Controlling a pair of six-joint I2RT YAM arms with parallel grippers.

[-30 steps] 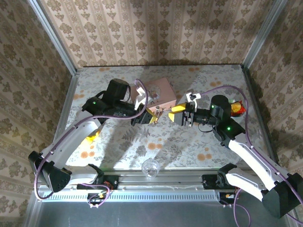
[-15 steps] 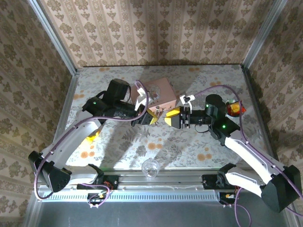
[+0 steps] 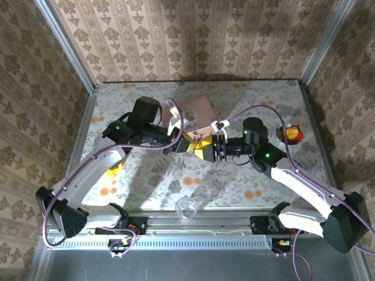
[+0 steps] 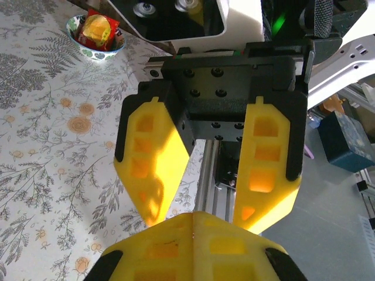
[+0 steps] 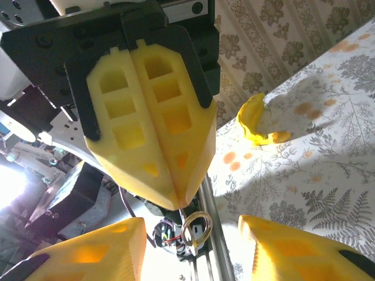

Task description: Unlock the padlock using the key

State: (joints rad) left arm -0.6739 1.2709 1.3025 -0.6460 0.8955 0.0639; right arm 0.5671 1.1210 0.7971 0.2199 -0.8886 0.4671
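Observation:
My left gripper (image 3: 186, 142) is shut, its yellow fingers (image 5: 152, 117) pressed together. A thin dark metal sliver, the key (image 5: 195, 215), pokes from their tips with a small wire ring (image 5: 197, 229) hanging on it. My right gripper (image 3: 205, 151) faces it tip to tip and stands open, with the fingers (image 4: 152, 170) spread wide on either side of the left tips (image 4: 193, 225). In the right wrist view the ring hangs in the gap between the right gripper (image 5: 193, 257) jaws. The padlock is hidden from view.
A pink box (image 3: 196, 114) lies just behind the two grippers. A small bowl (image 3: 291, 133) with a red and yellow thing sits at the right edge. A yellow banana-like toy (image 3: 114, 170) lies left. A clear cup (image 3: 186, 208) stands by the front rail.
My right gripper has moved left across the table until its open fingers meet the left gripper's tips. The left arm has hardly moved.

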